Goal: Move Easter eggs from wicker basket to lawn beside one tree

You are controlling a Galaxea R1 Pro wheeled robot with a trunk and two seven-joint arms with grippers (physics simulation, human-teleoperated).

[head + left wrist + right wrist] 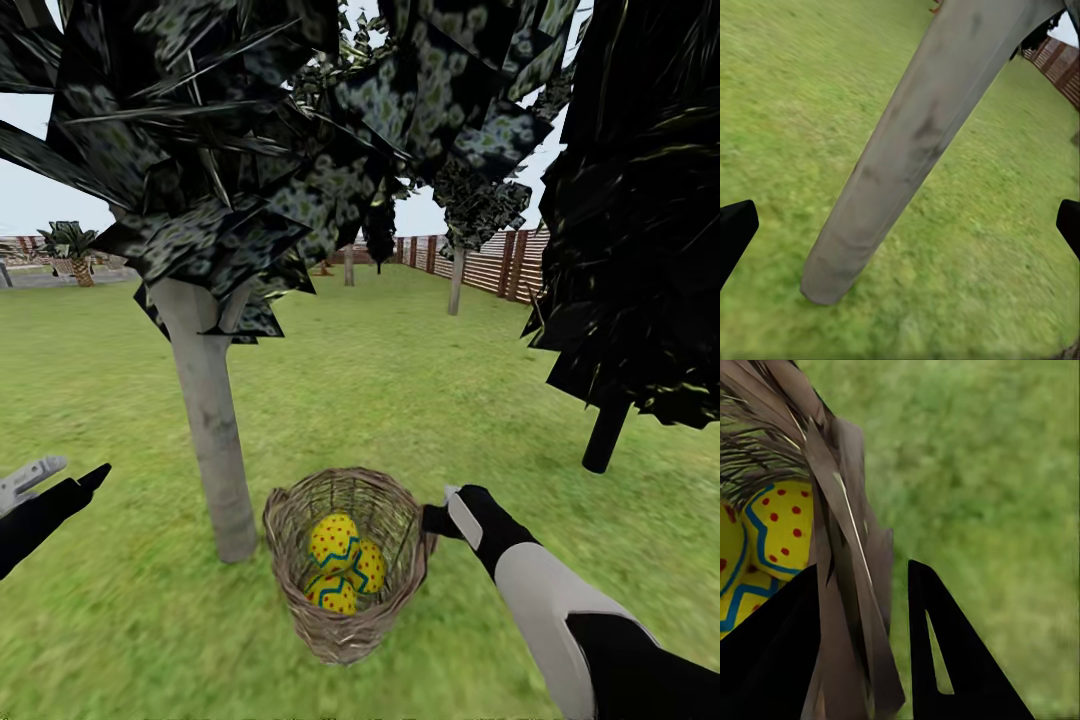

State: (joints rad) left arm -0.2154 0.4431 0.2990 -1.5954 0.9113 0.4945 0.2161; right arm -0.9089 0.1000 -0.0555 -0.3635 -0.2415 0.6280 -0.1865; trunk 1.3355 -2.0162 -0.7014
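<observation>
Easter eggs (340,565) all sit inside the wicker basket (345,625) just beside the tree (212,440), and the right end effector (864,607) straddles the rim, one finger each side; pull carelessly and the basket tips, spilling eggs. Left end effector (62,472) hangs spread apart.

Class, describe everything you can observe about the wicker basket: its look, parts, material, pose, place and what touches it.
The wicker basket is small, round and deep, woven from light-brown strands with a thicker braided rim. It stands upright on the lawn, close beside the pale grey tree trunk. Three yellow Easter eggs with blue zigzags and red dots lie inside. The right gripper is at its rim; in the right wrist view its jaws straddle the wall, one inside, one outside.
</observation>
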